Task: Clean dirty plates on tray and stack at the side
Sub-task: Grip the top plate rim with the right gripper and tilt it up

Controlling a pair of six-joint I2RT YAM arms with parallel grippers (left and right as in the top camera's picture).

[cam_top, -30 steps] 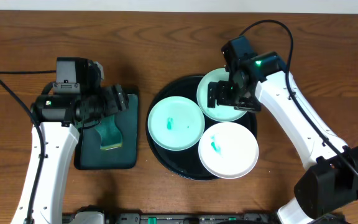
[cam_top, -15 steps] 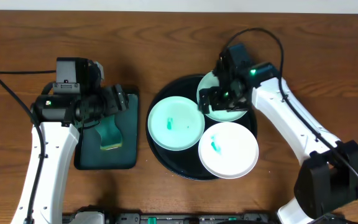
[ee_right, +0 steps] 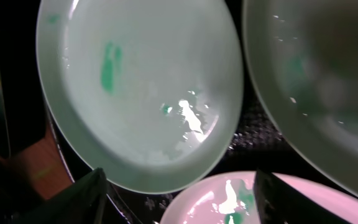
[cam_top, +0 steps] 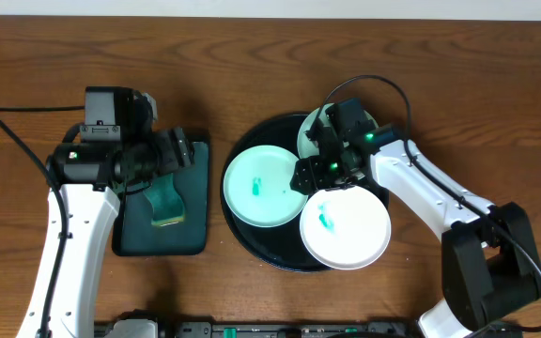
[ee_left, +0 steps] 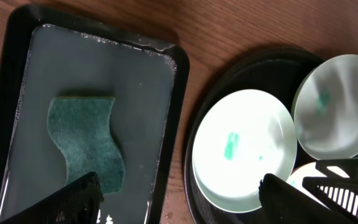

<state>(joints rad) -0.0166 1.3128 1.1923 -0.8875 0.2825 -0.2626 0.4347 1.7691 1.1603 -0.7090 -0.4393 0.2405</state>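
Black right fingers [ee_right: 79, 202] — apart — above plates [ee_right: 142, 93]

Overhead, the right arm [cam_top: 397, 178] covers most of the far aqua plate [cam_top: 309, 139]; at the right wrist the white plate [ee_right: 229, 202] runs off the bottom edge, and at the left wrist the rectangular tray [ee_left: 145, 106] is cropped left and below.

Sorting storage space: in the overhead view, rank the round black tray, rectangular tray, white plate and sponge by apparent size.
Largest first:
round black tray
rectangular tray
white plate
sponge
All lie at similar height, so nearness barely matters.
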